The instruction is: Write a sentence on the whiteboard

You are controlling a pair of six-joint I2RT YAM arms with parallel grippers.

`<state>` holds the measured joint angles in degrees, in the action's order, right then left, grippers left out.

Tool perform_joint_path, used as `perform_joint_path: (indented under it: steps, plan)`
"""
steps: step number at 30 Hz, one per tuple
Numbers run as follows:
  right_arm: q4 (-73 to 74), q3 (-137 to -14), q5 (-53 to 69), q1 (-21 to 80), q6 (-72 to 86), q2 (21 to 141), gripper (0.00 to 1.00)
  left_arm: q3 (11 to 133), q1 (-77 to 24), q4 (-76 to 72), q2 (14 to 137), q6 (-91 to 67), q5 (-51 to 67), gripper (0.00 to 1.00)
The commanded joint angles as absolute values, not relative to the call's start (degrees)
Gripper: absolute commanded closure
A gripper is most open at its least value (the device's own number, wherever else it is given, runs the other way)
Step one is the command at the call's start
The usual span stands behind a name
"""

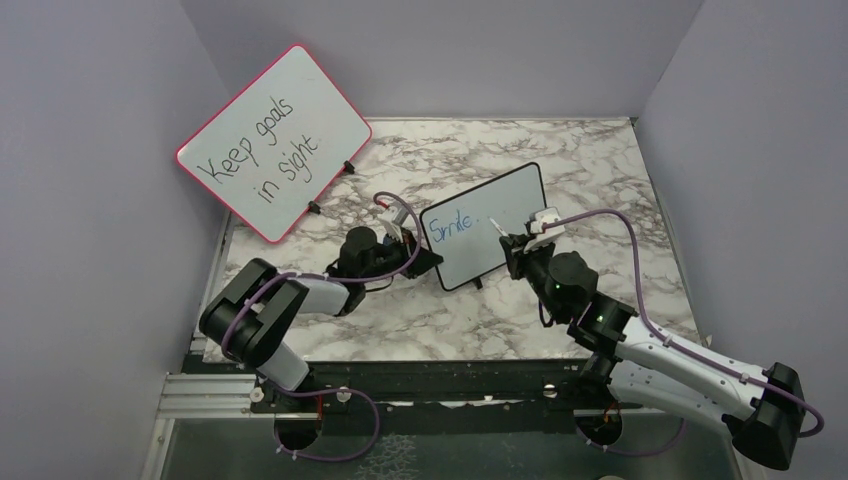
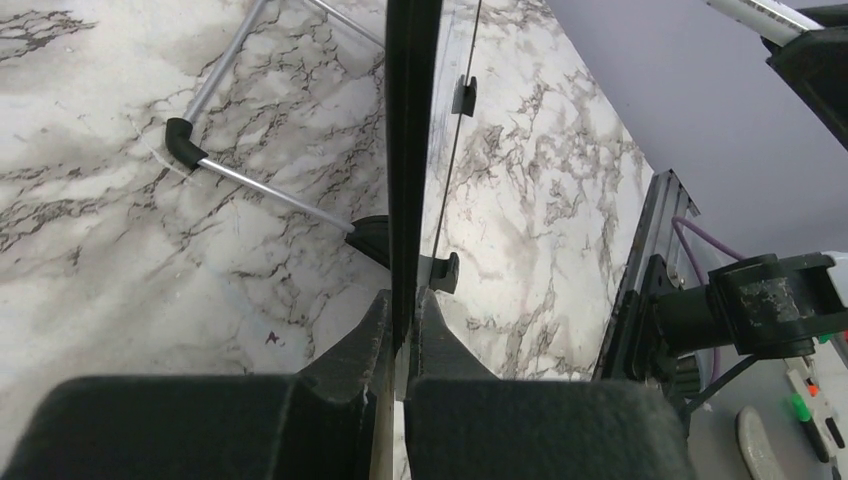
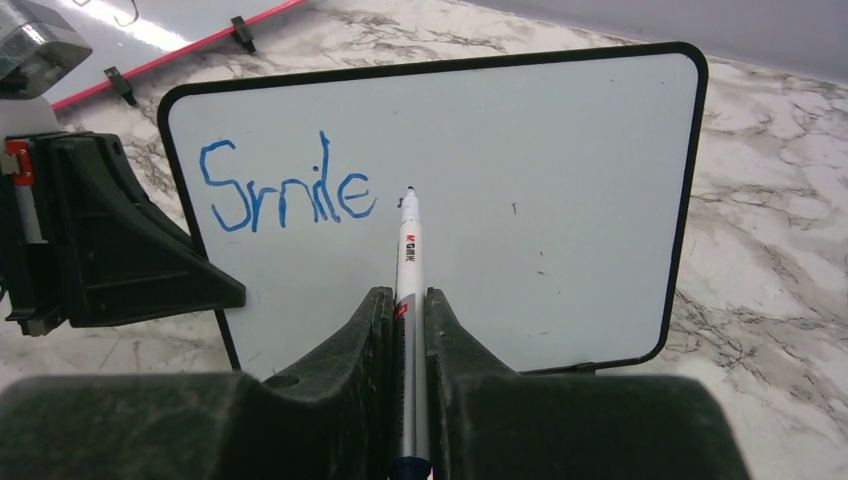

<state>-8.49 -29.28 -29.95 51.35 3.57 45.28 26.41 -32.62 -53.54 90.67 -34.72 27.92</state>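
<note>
The small black-framed whiteboard (image 1: 500,215) stands upright in the middle of the marble table. On it the sentence (image 3: 285,190) reads "Smile" in blue at the upper left. My left gripper (image 1: 418,252) is shut on the whiteboard's left edge; in the left wrist view its jaws pinch the thin black frame (image 2: 410,150). My right gripper (image 3: 405,300) is shut on a white marker (image 3: 409,250). The marker's tip points at the whiteboard (image 3: 540,150) just right of the "e". In the top view the right gripper (image 1: 520,248) is in front of the board's right half.
A larger red-framed board (image 1: 272,140) reading "Keep goals in sight" leans at the back left, and a wire stand (image 2: 240,185) is on the table behind the small board. Grey walls enclose the table on three sides. A metal rail (image 1: 400,385) runs along the near edge.
</note>
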Motion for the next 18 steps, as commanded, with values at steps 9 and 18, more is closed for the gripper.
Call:
perform_joint_path:
  steps: [9, 18]
  plan:
    - [-10.7, -29.8, -28.0, 51.2, 2.7, 47.4, 0.99, 23.4, -31.6, -29.0, 75.2, -24.8, 22.6, 1.0]
    - [-12.5, -30.3, -26.3, 51.2, 1.0, 47.5, 0.99, 23.5, -30.5, -27.4, 76.9, -22.9, 22.6, 0.91]
